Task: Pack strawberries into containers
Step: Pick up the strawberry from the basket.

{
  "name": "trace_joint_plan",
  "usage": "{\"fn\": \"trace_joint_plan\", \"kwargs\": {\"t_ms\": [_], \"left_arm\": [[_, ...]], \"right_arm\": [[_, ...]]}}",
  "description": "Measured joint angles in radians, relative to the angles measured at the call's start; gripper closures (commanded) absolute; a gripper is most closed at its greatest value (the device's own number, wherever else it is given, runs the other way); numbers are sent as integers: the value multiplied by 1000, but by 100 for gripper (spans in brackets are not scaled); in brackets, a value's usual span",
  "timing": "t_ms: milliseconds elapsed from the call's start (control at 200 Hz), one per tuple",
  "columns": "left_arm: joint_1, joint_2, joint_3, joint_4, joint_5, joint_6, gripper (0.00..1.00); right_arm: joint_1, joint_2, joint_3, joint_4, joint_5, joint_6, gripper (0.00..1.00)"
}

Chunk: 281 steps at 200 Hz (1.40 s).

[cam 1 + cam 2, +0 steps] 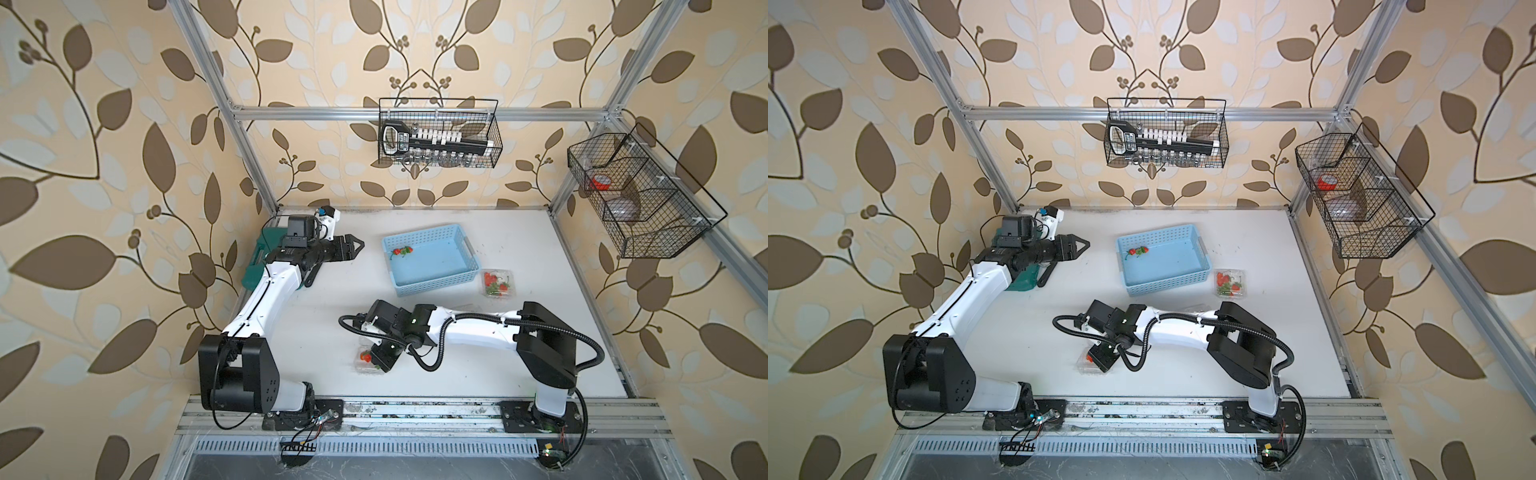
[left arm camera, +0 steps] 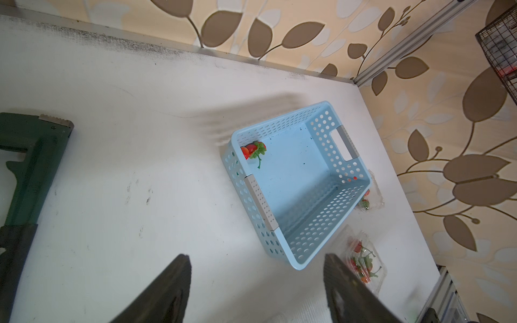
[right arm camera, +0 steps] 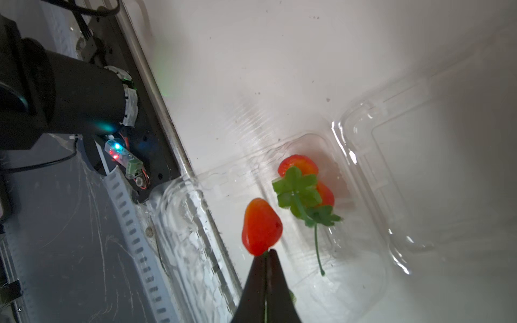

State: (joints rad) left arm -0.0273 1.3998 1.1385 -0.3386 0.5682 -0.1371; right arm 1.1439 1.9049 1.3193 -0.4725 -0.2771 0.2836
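The right gripper (image 3: 268, 256) is closed on the green end of one strawberry (image 3: 261, 226). The berry is carried just over the open container (image 3: 190, 218) at the front middle of the table (image 1: 324, 316); whether the tray is touched cannot be told. The berry's long axis is continued from the line of the fingers, with its tip pointed away from them and down into the tray, near one wall. Two strawberries (image 3: 299, 165) are seen lying inside, just beside it. A release is judged to be the coming move, perhaps after a small shift toward the tray's middle. The right arm is stretched leftward from its base, with the wrist bent down. The left gripper (image 2: 256, 257) is partly open and empty. It is well apart from this container and is aimed toward the blue basket (image 2: 260, 201), where two more strawberries (image 2: 251, 149) are seen in a corner.
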Motion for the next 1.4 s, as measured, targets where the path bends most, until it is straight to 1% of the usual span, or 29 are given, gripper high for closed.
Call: {"fn": "trace_joint_plan", "kwargs": {"t_ms": [100, 200, 325, 425, 495, 600, 735, 860, 1075, 1210, 1405], "left_arm": [[0, 0, 0, 0, 0, 0, 24], [0, 0, 0, 0, 0, 0, 24], [0, 0, 0, 0, 0, 0, 24], [0, 0, 0, 0, 0, 0, 24], [0, 0, 0, 0, 0, 0, 24], [0, 0, 0, 0, 0, 0, 24], [0, 0, 0, 0, 0, 0, 24], [0, 0, 0, 0, 0, 0, 24], [0, 0, 0, 0, 0, 0, 24], [0, 0, 0, 0, 0, 0, 24], [0, 0, 0, 0, 0, 0, 24]], "right_arm": [[2, 4, 0, -11, 0, -6, 78], [0, 4, 2, -22, 11, -21, 70], [-4, 0, 4, -37, 31, -34, 69], [-34, -34, 5, -47, 39, -36, 69], [-85, -76, 5, -40, 40, -36, 69], [-213, -129, 20, -7, 35, -34, 68], [-372, -120, 82, 43, 48, -29, 68], [-481, -37, 189, 79, 86, -7, 68], [-621, 198, 377, 121, 142, 61, 65], [-663, 323, 478, 118, 169, 97, 63], [-689, 437, 572, 122, 163, 156, 63]]}}
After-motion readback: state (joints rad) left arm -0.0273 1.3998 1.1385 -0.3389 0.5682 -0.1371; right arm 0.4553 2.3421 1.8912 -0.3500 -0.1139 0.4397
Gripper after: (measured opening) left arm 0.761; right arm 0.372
